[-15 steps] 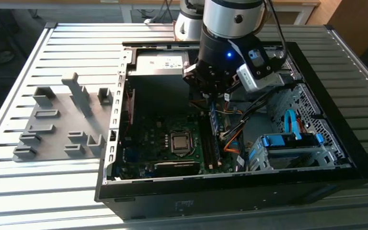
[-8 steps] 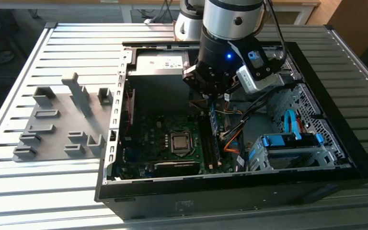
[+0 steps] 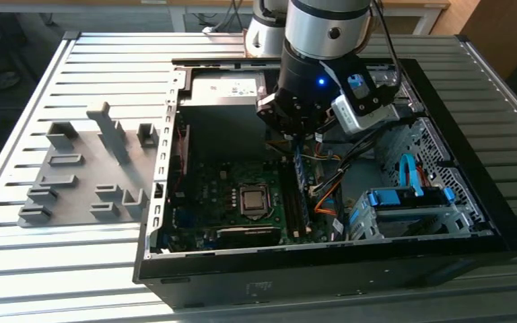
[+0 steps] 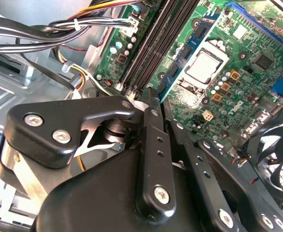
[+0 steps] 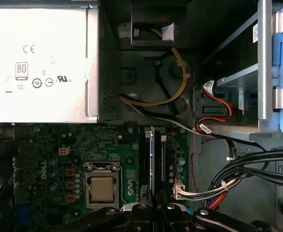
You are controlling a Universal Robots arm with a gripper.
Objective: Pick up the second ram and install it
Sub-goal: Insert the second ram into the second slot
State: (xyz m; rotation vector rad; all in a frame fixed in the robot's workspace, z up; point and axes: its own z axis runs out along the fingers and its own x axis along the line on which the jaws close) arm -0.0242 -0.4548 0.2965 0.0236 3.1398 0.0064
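**A:** What is laid out here, biggest first?

**B:** A ribbed metal table carries an open black steel computer case. Moulded gray holder blocks sit beside it on the exterior view's left. Inside the case are the boxy sheet-metal power supply and the green motherboard, with its bare square processor and bundled cables.

**A:** And the hand?

**B:** The gripper is down inside the case over the long black memory slots. Its black fingers are drawn together, and they look clamped on the second ram. In the first wrist view the stick shows edge-on as a thin line running along the slots, next to the processor. I cannot tell whether it is fully seated.

**A:** How would you expect it to handle?

**B:** I'd judge it very light and stiff along its length, but thin and brittle if twisted. Its faces are smooth with small raised chips, so a grip could slip. The contact edge is best left untouched. Pinching the flat faces near the middle of the top edge seems safest, so that any push goes straight down into the slot.
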